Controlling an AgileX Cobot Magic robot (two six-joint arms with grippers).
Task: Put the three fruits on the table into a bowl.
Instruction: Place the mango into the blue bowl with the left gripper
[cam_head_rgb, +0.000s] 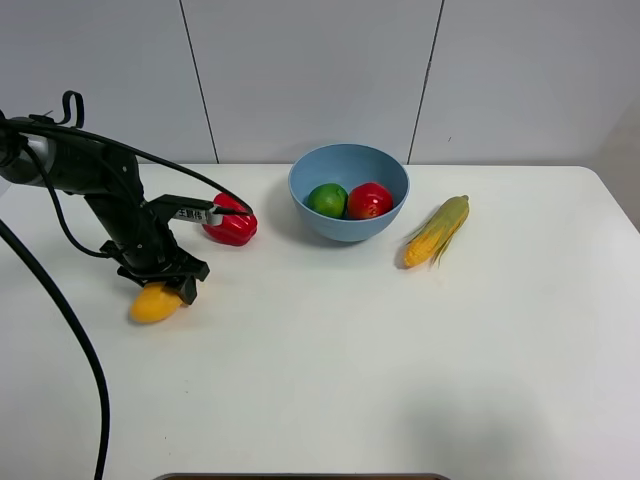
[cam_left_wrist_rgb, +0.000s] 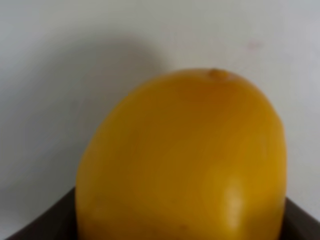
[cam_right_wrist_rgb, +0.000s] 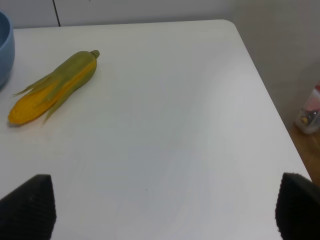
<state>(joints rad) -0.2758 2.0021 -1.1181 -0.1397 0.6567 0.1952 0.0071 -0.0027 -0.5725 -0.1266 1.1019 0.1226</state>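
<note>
Two fruits in bowl (cam_head_rgb: 349, 165), left pincer (cam_head_rgb: 168, 287) clamping mango (cam_head_rgb: 155, 302) near table (cam_head_rgb: 400, 340) edge

Red bell pepper (cam_head_rgb: 232, 228) sits left of the tabletop's centre, nearer the far edge than the near one. Corn cob (cam_head_rgb: 437, 231) with green husk lies right of centre, angled, husk tip toward the far right corner, yellow kernel end toward the near edge. Off the table's right edge, a small blurred object (cam_right_wrist_rgb: 309, 112) on a wooden floor
</note>
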